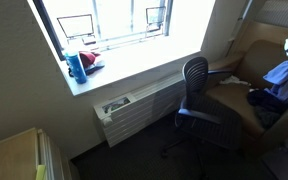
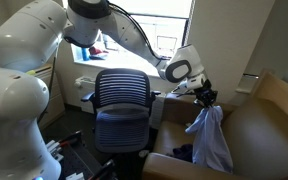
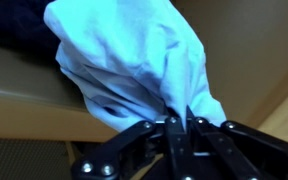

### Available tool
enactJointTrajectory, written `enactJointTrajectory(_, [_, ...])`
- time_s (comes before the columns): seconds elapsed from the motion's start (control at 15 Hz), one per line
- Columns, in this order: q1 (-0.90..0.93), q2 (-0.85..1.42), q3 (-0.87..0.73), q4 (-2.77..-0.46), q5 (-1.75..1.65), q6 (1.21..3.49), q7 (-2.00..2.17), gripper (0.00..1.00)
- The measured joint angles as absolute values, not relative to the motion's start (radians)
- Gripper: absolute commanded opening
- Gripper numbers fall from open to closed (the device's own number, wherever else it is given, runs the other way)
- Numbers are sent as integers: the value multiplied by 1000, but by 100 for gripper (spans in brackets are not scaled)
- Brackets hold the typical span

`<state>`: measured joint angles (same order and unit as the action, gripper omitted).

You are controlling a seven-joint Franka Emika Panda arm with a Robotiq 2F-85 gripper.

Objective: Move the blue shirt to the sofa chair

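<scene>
Wrist view shows my end effector [image 3: 181, 128] clamped on a fold of the blue shirt [image 3: 134, 60], which in an exterior view hangs over the sofa chair [image 2: 269, 130] seat, so I should lower until cloth pools before letting go.

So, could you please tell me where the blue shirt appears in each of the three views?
In an exterior view: the blue shirt is at the far right edge, above the sofa chair.
In an exterior view: it hangs from the gripper, right of centre.
Wrist view: it fills the upper centre, pinched by the gripper.
Shared landmark: the tan sofa chair, beneath the shirt in every view.
</scene>
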<state>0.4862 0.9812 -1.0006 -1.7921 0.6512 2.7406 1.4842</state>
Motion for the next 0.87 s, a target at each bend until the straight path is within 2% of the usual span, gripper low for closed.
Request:
enactJointTrajectory(0.07, [458,952,-951,-1782,633,2741,1502,33])
enactJointTrajectory(0.13, [427,925,-902,-1772,615,2741,1519,10])
enactJointTrajectory(0.2, [393,898,-850,-1763,596,2740,1535,12])
enactJointTrajectory(0.4, [346,849,-788,-1757,573,2739,1546,32])
enactJointTrajectory(0.87, [343,840,-785,-1756,573,2736,1546,33])
